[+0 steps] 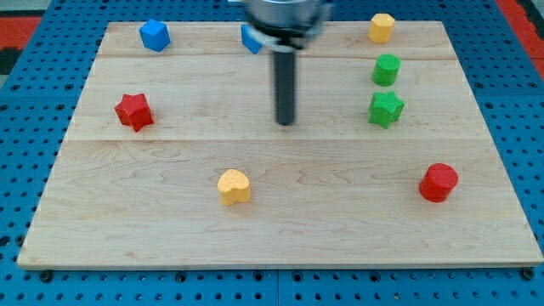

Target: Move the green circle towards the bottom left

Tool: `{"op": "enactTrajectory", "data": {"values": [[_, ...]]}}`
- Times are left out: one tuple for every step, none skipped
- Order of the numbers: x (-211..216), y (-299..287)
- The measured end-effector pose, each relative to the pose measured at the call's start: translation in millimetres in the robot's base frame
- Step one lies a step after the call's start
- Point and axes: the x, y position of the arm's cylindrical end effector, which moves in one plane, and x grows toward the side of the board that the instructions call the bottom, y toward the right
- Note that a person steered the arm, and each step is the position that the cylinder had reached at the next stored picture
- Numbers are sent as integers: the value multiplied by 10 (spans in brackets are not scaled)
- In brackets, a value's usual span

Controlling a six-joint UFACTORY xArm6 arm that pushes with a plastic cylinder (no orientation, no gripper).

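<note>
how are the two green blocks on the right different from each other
The green circle is round and sits nearer the view's top; the green star has points and sits just below it. The circle looks slightly narrower than the star. Both are the same green, resting apart on the board, to the view's right of my tip, which touches neither.

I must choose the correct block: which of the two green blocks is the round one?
The upper green circle, nearer the view's top; the green star below it has points.

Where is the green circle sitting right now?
The green circle sits near the view's top right, just above the green star and below the yellow block; my tip is off to its left.
</note>
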Motion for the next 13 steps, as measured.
{"op": "enactTrajectory", "data": {"values": [[88,1093],[-290,1975],[-788,2049],[-1111,2147],[-1200,1366],[-818,544],[-227,-369],[-169,-560],[-244,-271],[-290,-97],[-289,-97],[223,-431],[384,-912]]}}
